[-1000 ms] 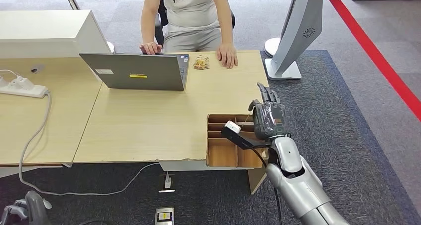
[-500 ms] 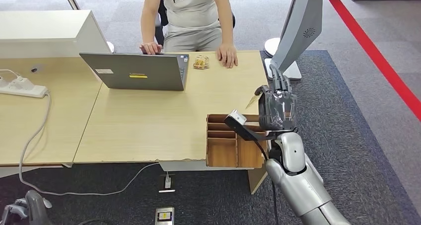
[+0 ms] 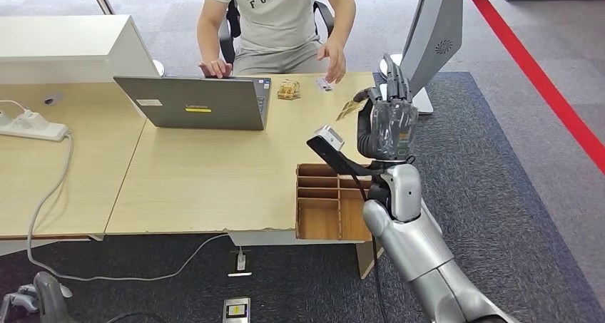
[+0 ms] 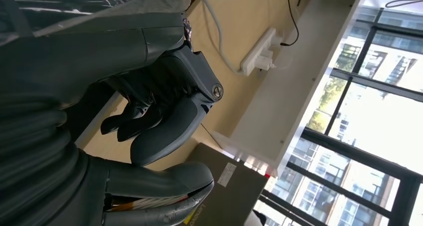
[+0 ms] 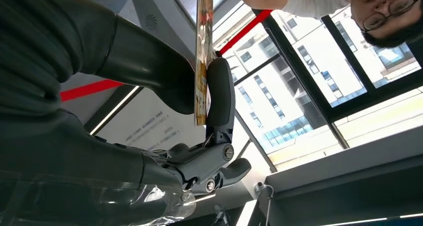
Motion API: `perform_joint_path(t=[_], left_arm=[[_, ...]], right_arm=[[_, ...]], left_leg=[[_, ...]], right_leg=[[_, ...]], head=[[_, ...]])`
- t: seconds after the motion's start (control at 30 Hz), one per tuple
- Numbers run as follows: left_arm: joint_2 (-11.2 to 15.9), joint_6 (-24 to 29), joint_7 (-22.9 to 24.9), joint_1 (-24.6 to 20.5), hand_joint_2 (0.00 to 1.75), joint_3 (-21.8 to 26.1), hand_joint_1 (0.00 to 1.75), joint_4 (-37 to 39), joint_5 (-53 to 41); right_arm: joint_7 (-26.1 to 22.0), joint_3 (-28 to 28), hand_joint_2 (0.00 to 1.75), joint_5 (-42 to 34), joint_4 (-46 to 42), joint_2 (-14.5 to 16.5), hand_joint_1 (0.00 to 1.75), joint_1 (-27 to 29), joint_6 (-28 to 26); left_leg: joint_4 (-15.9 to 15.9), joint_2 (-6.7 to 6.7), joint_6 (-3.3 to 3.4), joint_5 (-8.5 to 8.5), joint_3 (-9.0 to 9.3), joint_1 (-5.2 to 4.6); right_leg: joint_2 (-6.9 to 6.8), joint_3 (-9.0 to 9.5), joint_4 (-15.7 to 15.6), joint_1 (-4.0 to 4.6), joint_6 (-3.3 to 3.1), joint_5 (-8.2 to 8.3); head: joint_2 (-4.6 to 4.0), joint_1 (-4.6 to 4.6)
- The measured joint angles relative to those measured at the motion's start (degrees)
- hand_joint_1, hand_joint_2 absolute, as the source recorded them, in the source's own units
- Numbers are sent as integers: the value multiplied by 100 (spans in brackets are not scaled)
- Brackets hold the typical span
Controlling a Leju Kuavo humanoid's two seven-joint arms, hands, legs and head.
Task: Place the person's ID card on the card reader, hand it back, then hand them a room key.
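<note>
Several room key cards are showing, one of them a yellowish card that the right hand (image 3: 389,127) is pinching between its thumb and fingers, raised above the table's (image 3: 214,173) far right corner and pointing toward the person (image 3: 278,20). In the right wrist view the same card (image 5: 202,56) is standing edge-on, clamped between the thumb (image 5: 219,94) and the darker fingers. One ID card (image 3: 324,85) is lying on the table just under the person's hand (image 3: 334,58), which is hovering above it. One laptop (image 3: 196,102) and a small pile of yellowish room key cards are sitting near it. One compartmented wooden tray (image 3: 332,205) is resting at the table's near edge. The left hand (image 4: 159,121) is hanging with fingers loosely curled, holding nothing.
</note>
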Motion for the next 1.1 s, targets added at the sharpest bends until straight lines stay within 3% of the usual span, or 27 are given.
perform_joint_path(t=[0.3,0.57,0.83,1.1], left_arm=[[-330,-199,0,199,175,177,175,-16,-444],[-520,558,0,335,175,127,175,-32,-908],[-509,1355,0,376,175,-267,175,-28,-957],[-405,1514,0,386,175,-619,175,26,-941]], right_arm=[[-285,121,175,315,1387,951,175,-761,-107],[-497,183,175,344,2264,1593,175,-1040,-109],[-464,183,175,580,2861,1892,175,-1219,-115],[-241,183,175,898,3236,1980,175,-1487,-120]], left_leg=[[0,-3,-1,2,-3,1],[0,-2,-1,2,-2,1],[1,-1,-2,3,0,0],[2,-1,-3,3,1,0]], right_leg=[[-2,-4,2,1,0,-1],[-2,-6,-1,0,0,-1],[-1,-5,-2,0,0,0],[-1,-6,-3,0,0,0]], head=[[0,0],[0,2],[0,2],[0,1]])
